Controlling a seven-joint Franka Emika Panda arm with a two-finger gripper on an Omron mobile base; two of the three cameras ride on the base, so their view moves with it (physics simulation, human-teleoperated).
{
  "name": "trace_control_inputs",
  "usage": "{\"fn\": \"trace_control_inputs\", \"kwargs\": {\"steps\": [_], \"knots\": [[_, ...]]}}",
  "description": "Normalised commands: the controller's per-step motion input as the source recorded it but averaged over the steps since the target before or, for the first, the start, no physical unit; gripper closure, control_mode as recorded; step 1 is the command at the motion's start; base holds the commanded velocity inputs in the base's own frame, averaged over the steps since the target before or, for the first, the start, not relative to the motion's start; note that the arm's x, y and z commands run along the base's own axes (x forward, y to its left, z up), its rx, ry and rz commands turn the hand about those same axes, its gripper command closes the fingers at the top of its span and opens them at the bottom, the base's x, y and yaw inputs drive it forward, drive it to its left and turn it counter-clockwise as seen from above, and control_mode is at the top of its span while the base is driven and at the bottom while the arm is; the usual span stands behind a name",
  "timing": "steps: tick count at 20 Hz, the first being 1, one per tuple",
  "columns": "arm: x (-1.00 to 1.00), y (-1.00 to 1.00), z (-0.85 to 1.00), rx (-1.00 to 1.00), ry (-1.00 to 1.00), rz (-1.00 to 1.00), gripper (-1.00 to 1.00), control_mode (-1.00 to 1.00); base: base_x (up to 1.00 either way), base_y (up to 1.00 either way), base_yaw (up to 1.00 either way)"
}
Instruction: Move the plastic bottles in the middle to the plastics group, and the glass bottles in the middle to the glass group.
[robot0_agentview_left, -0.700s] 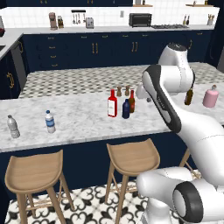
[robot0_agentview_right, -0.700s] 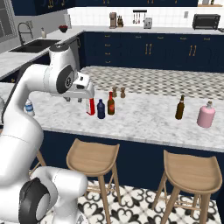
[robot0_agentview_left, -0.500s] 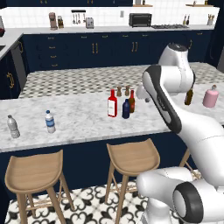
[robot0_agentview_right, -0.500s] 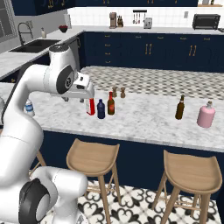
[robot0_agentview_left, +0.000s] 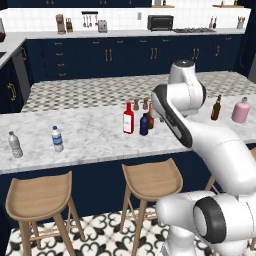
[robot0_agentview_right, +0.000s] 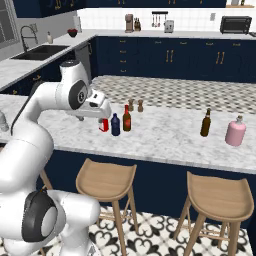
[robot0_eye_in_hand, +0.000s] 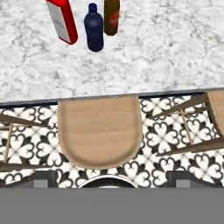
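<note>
Left base view has the marble island counter (robot0_agentview_left: 100, 140) running across the middle of the frame, with two wooden stools (robot0_agentview_left: 150, 182) tucked under its near edge. Mid-frame sit the three middle bottles: the red flat-sided bottle (robot0_agentview_left: 128, 120), the navy-blue plastic bottle (robot0_agentview_left: 144, 125) just right of it, and the slim brown bottle (robot0_agentview_left: 150, 119) partly hidden behind the arm. At the far left are the two clear water bottles (robot0_agentview_left: 57, 139), near each other. At the right edge you get the amber bottle (robot0_agentview_left: 216, 108) and the squat pink bottle (robot0_agentview_left: 240, 110). Two tiny brown shakers (robot0_agentview_left: 140, 104) stand behind the middle group. In the hand view the gripper (robot0_eye_in_hand: 112, 179) has its tips spread wide apart, holding nothing, with the three bottles along the top edge.
</note>
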Motion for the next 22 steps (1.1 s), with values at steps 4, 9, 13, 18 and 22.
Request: {"fn": "trace_control_inputs", "kwargs": {"steps": [4, 9, 13, 18, 22], "knots": [[0.83, 0.00, -0.06, 0.01, 0.05, -0.31, -1.00, -1.00, 0.00, 0.00, 0.00], [0.74, -0.02, -0.04, 0.08, 0.01, -0.34, -1.00, -1.00, 0.00, 0.00, 0.00], [0.68, -0.06, -0.09, 0.23, 0.06, -0.28, -1.00, -1.00, 0.00, 0.00, 0.00], [0.57, -0.08, -0.18, 0.25, 0.05, -0.20, -1.00, -1.00, 0.00, 0.00, 0.00], [0.60, 0.00, -0.23, 0.07, 0.09, -0.21, -1.00, -1.00, 0.00, 0.00, 0.00]]}}
